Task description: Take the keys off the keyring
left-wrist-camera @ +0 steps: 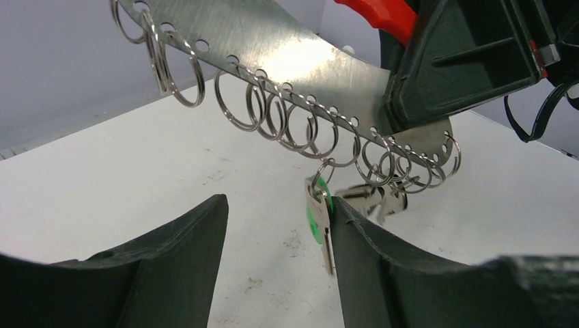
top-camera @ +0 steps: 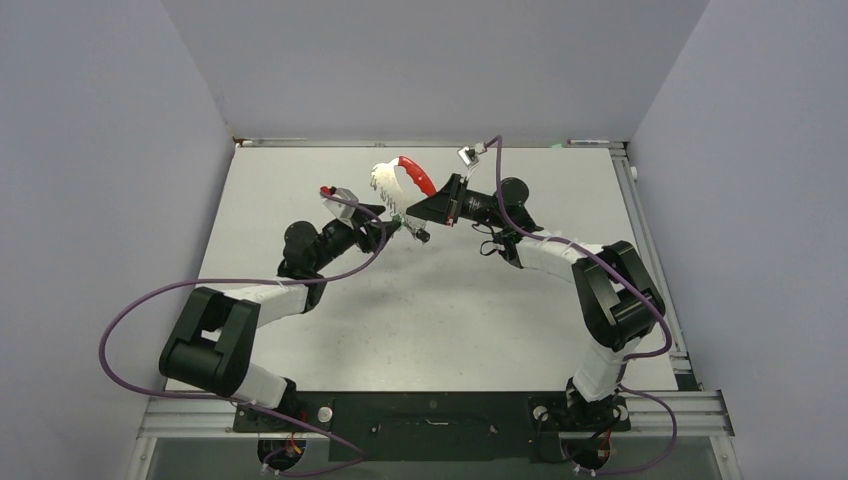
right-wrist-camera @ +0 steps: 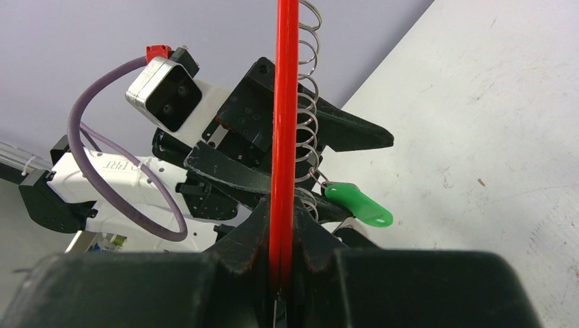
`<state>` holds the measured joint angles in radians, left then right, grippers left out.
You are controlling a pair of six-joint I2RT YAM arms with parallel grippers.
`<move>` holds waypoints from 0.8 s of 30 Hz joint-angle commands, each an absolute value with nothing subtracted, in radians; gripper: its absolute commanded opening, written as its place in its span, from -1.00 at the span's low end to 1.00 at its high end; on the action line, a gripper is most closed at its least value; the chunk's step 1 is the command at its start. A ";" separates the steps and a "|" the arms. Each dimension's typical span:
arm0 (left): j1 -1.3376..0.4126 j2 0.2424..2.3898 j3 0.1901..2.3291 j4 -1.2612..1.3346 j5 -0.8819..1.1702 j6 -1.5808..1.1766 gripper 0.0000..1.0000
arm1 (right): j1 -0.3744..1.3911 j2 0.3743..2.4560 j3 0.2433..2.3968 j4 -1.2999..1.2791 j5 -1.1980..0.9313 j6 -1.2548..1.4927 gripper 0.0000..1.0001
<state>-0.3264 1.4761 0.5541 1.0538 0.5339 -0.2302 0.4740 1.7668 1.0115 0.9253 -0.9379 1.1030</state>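
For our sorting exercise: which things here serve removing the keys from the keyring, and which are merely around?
Job: red-banded silvery metal keyring; small silvery metal keys, one green-headed; left gripper; right gripper.
Just around: purple cables; white table.

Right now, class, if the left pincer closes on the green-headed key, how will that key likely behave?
The green-headed key hangs from a small ring on the keyring, so it probably swings when nudged. Its thin flat blade may twist or slip in the open left pincer.
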 commanded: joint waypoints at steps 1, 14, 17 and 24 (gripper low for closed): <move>-0.339 1.491 0.564 1.144 0.533 -0.199 0.09 | 0.483 1.724 1.060 0.982 -0.917 1.090 -0.89; -0.357 1.540 0.600 1.144 0.461 -0.210 0.07 | 0.491 1.725 1.058 1.013 -0.917 1.117 -0.89; -0.356 1.548 0.600 1.159 0.461 -0.215 0.03 | 0.491 1.724 1.056 1.014 -0.919 1.117 -0.89; -0.357 1.571 0.604 1.226 0.518 -0.254 0.01 | 0.491 1.730 1.054 1.022 -0.917 1.124 -0.89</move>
<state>-0.3519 1.5562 0.5617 1.1194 0.4828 -0.2279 0.4858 1.7668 1.0119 0.9333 -0.9310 1.1122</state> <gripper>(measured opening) 0.507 0.062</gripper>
